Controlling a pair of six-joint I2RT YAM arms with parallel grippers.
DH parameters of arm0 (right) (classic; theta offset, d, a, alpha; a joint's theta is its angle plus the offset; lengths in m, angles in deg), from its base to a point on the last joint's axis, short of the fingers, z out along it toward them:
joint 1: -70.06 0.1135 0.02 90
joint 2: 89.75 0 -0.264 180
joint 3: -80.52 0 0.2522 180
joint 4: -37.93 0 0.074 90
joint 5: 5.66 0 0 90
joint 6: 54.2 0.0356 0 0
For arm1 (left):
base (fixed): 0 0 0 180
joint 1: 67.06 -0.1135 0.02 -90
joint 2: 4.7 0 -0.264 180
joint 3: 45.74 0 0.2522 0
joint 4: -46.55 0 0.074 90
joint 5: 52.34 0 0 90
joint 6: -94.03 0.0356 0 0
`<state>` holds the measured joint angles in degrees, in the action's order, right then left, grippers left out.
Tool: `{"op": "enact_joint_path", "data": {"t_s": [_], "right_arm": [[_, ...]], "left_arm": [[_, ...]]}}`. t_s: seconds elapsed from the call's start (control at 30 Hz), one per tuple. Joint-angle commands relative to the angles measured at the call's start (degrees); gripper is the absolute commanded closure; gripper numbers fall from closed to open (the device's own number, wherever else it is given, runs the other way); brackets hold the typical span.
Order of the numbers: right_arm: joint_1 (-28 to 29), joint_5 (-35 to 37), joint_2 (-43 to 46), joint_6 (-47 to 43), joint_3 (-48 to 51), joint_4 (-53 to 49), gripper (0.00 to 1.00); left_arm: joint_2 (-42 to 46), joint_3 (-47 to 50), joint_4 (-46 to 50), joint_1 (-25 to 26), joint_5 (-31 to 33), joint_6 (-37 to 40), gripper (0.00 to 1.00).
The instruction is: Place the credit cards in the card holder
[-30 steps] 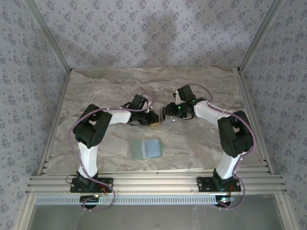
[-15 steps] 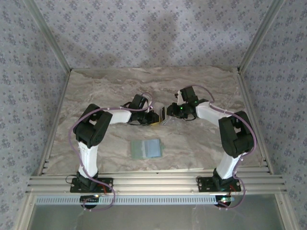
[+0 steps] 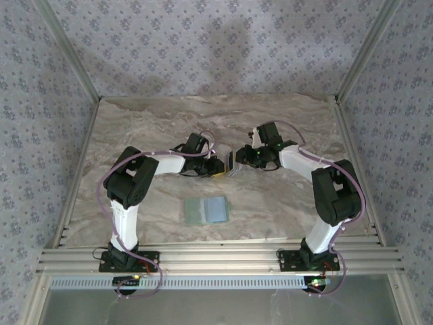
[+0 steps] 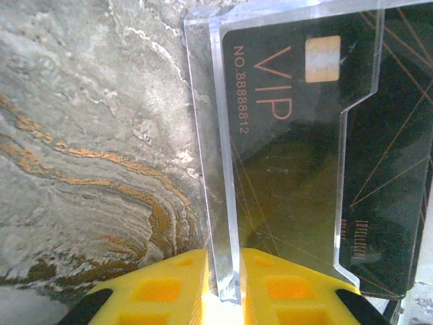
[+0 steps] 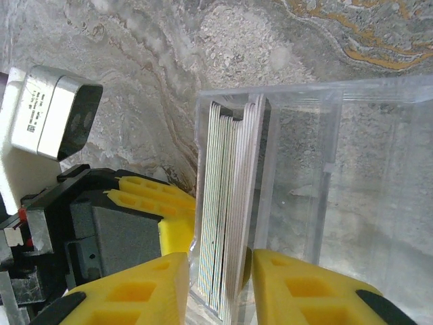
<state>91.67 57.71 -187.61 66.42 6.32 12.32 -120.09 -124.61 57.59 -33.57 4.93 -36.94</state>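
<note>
Rising from the near edge of the table (image 3: 284,203), the left arm (image 3: 162,164) and right arm (image 3: 298,159) fold inward, wrists meeting mid-table. Between the bases and that meeting point, well apart from both jaws, the card holder (image 3: 197,210) lies flat. Farther on, the left jaws pinch the wall of a clear box (image 4: 220,169). The right jaws straddle the credit cards (image 5: 226,203) standing inside it, contact unclear.

I count one sage-green card holder (image 3: 196,210), one clear case (image 5: 306,162), and one tight stack of credit cards (image 5: 226,203), number indeterminable.
</note>
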Motion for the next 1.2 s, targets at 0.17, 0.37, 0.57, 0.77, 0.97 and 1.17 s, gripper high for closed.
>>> {"op": "enact_joint_path", "data": {"t_s": [0.17,0.37,0.57,0.77,0.97,1.17], "right_arm": [[-1.0,-1.1,2.2,0.7,0.9,-0.4,0.70],[-1.3,-0.6,3.6,0.8,1.3,-1.0,0.76],[-1.6,0.6,5.0,0.8,1.6,-2.1,0.81],[-1.6,3.1,5.2,0.5,1.4,-3.6,0.88],[-0.6,10.8,8.1,-0.6,1.4,-6.8,0.94],[1.3,18.2,11.6,-1.7,1.3,-9.7,0.98]], "left_arm": [[-3.0,-1.3,-0.3,0.6,0.5,0.1,0.81],[-3.4,-1.4,-0.4,0.5,0.4,-0.1,0.81],[-3.7,-1.5,-0.6,0.5,0.3,-0.2,0.81],[-3.8,-1.4,-0.6,0.5,0.2,-0.3,0.81],[-3.4,-1.1,-0.7,0.6,0.2,-0.5,0.81],[-2.8,-1.1,-1.0,0.4,-0.1,-1.1,0.81]]}}
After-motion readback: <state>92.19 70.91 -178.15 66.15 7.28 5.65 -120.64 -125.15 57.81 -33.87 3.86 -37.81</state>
